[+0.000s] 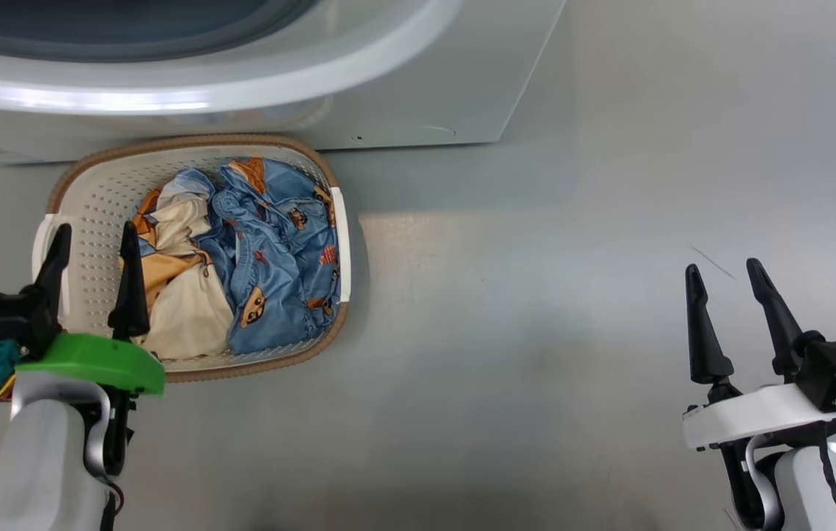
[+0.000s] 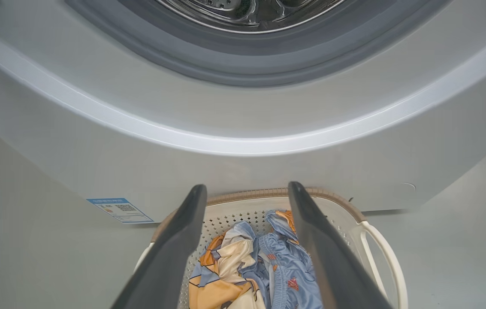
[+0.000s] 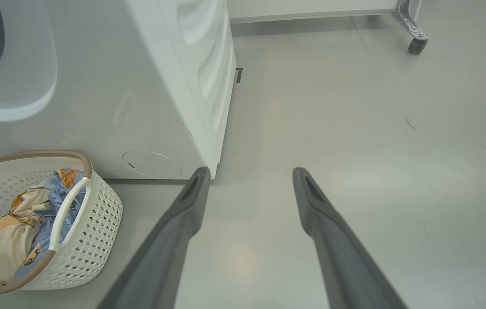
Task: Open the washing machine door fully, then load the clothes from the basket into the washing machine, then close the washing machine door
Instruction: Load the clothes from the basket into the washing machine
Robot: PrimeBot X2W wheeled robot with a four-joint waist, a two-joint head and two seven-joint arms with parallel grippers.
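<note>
- Head view: we see the basket (image 1: 189, 140) standing on the smooth, pale grey floor (image 1: 536, 332), just beside the front of the white washing machine (image 1: 425, 88). The clothes (image 1: 270, 258) lie bundled inside it.
- Our left gripper (image 1: 95, 227) hangs over the basket's left part, fingers apart and empty. Our right gripper (image 1: 722, 266) hovers over bare floor well to the right, fingers also apart.
- Left wrist view: the steel drum (image 2: 247, 8) and grey seal (image 2: 225, 64) show uncovered above the basket. A blue QR sticker (image 2: 120, 209) sits low on the front.
- Right wrist view: the faintly scuffed floor runs past the machine's side to a caster wheel (image 3: 417, 45).
</note>
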